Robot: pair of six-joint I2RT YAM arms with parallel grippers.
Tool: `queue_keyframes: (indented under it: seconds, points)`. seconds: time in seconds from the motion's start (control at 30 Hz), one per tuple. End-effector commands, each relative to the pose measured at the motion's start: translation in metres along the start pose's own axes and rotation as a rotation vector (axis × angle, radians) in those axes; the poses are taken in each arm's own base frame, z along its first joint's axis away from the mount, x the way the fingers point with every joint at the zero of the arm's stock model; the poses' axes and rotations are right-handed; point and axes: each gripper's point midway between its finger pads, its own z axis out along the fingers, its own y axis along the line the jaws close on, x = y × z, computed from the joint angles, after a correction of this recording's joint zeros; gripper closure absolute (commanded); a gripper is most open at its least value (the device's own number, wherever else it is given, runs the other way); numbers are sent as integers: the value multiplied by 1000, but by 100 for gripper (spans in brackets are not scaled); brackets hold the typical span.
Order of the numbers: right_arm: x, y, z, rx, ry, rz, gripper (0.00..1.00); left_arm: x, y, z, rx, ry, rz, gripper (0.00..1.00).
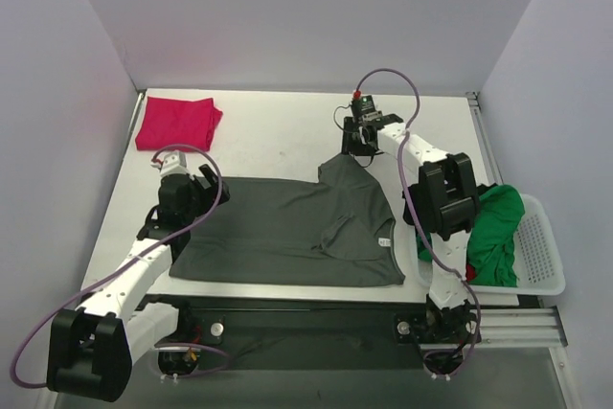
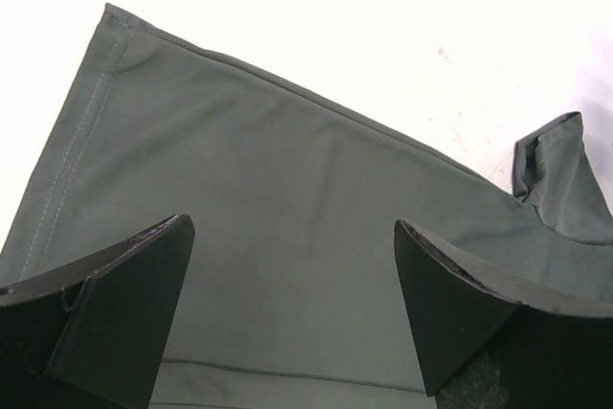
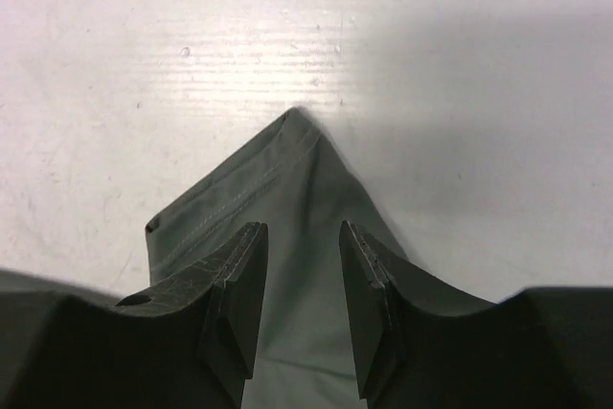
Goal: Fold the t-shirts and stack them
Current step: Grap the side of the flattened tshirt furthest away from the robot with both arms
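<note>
Jaws of my right gripper (image 3: 301,229) sit narrowed astride the up-frame-pointing sleeve tip of the dark grey-green cloth t-shirt (image 3: 287,189), pinch unclear; my left gripper (image 2: 292,227) gapes wide over its hem end.

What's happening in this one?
A grey-green t-shirt lies spread on the table. The jaws of the right gripper straddle a peaked corner at its far edge; whether they grip it is unclear. The left gripper hovers open over its left end. A magenta t-shirt lies folded far left.
</note>
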Motion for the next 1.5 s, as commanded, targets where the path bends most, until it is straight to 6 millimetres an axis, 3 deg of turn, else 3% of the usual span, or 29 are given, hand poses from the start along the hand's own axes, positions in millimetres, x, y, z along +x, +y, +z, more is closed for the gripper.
queue_keyframes:
  seconds: [0.0, 0.43, 0.73, 0.83, 0.93, 0.97, 1.03, 1.1, 1.13, 1.2, 1.23, 1.47]
  points:
    - [-15, 7, 9, -35, -4, -28, 63, -22, -9, -2, 37, -59, 18, 3]
    - [-26, 6, 53, -8, 3, -77, 64, -18, -8, 4, 42, -33, 14, 3]
    - [-16, 0, 71, 18, 58, -84, 64, -16, -7, 8, 48, -21, 10, 3]
    - [-15, 0, 73, 24, 64, -84, 68, -18, -5, 10, 37, -19, 12, 2]
    - [-14, -3, 72, 32, 70, -83, 80, -25, -1, 15, 15, -20, 3, 3]
    - [-14, -4, 72, 35, 70, -84, 85, -22, 2, 18, 7, 2, 6, 3]
    - [-13, -10, 70, 62, 67, -89, 89, -38, 9, 22, -27, -13, 4, 3]
    - [-13, -14, 68, 74, 65, -95, 95, -40, 26, 31, -95, 0, 5, 3]
    - [-11, -16, 68, 85, 70, -98, 96, -54, 31, 34, -110, -23, -4, 4]
    - [-10, -19, 66, 91, 71, -94, 100, -56, 36, 44, -137, -7, 9, 9]
    - [-7, -19, 66, 89, 76, -91, 100, -73, 45, 48, -177, -44, 5, 11]
    - [-9, -18, 63, 78, 74, -84, 100, -69, 75, 101, -308, 83, 59, 25]
